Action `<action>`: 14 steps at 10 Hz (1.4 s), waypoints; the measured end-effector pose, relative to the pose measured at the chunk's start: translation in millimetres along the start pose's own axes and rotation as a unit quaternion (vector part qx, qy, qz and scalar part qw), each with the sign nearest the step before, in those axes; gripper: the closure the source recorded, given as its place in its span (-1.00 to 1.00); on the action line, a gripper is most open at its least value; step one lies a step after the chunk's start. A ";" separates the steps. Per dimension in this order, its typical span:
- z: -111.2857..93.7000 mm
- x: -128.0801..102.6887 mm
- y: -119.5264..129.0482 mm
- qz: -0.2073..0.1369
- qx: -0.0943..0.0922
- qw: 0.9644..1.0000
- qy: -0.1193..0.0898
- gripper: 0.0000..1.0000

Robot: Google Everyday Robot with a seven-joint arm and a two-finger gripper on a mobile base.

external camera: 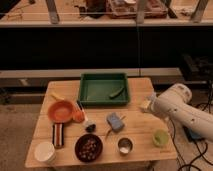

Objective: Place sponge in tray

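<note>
The sponge (115, 121) is a blue-grey block lying on the wooden table (140, 135), in front of the green tray (95, 90). The tray stands at the back middle of the table and holds a small green item (117, 92). My gripper (146, 105) is at the end of the white arm (175, 102), over the table's right edge. It is to the right of the tray and to the back right of the sponge, apart from both.
An orange bowl (61, 111), a striped item (58, 134) and a white bowl (45, 151) are on the left. A dark bowl of nuts (89, 147), a metal cup (124, 145) and a green cup (161, 137) stand along the front.
</note>
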 end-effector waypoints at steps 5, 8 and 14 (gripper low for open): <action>-10.4 -28.2 -47.2 -0.119 0.046 0.990 -0.063 -0.60; -10.1 -74.2 -99.8 -0.256 0.004 0.964 -0.078 -0.60; -3.3 -93.4 -120.6 -0.346 -0.058 0.933 -0.080 -0.60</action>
